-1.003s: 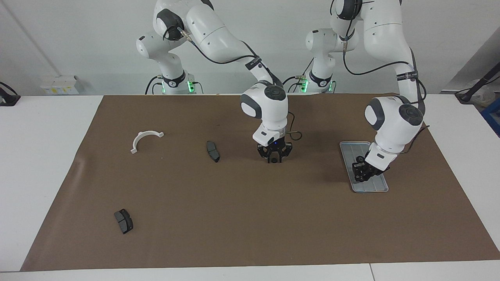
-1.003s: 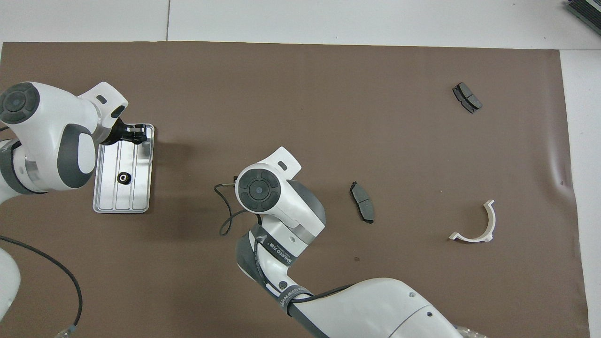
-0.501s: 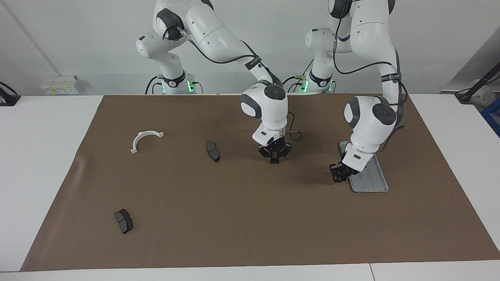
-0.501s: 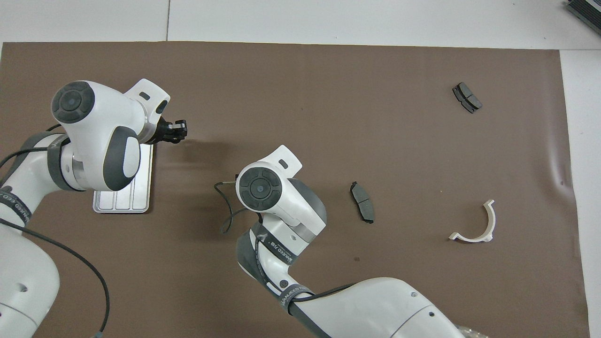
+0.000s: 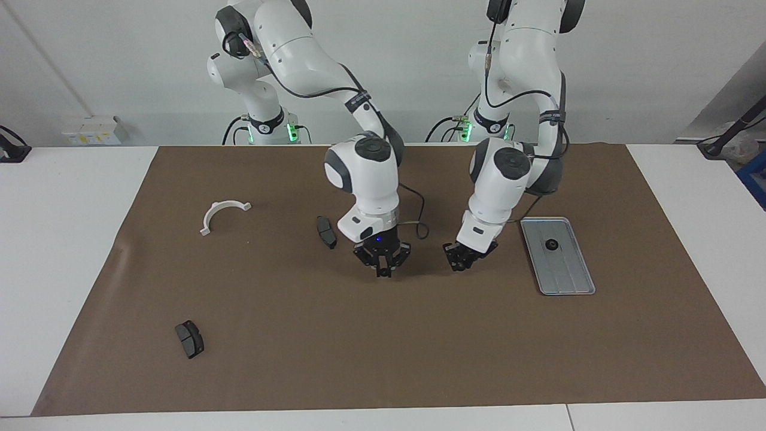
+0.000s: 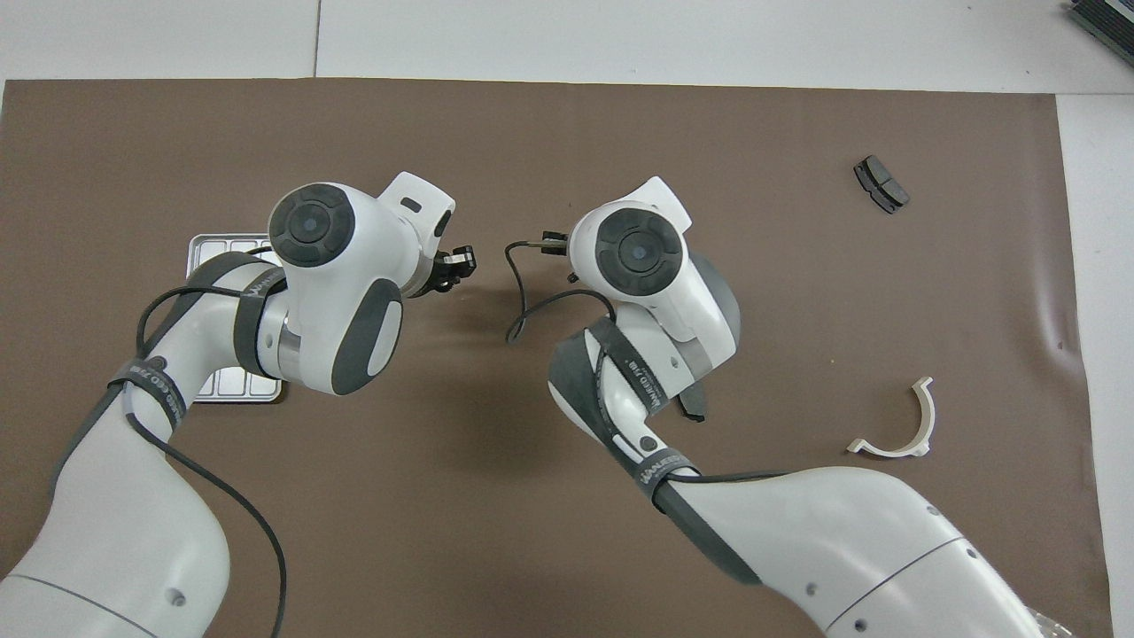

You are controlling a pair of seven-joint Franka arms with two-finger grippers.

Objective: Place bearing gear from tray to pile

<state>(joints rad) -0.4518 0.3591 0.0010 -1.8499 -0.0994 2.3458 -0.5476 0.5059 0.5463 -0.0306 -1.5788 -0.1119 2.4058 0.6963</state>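
Swung off the tray [image 5: 571, 281] to mid-mat [image 5: 299, 359]: left gripper [image 5: 464, 261], grip impossible to judge. Shifted away from the tray: right gripper [image 5: 383, 269], clenched, just beside a dark pad [image 5: 327, 232]. Bearing gear [image 5: 551, 244] lying on the tray. From overhead: tray [image 6: 204, 248] largely under the left arm, left gripper [image 6: 454, 264] over bare mat, right gripper hidden.

A white table [image 5: 72, 251] carries a large brown paper-like mat [image 5: 383, 335] that covers most of its top. Directly on the mat, toward the left arm's end, lies a flat silver-grey ridged metal tray [image 5: 568, 275]. Toward the right arm's end lie a white half-ring bracket [image 5: 221, 214], a dark grey curved pad [image 5: 326, 231] nearer the middle, and a second dark grey pad [image 5: 190, 339] farther from the robots.
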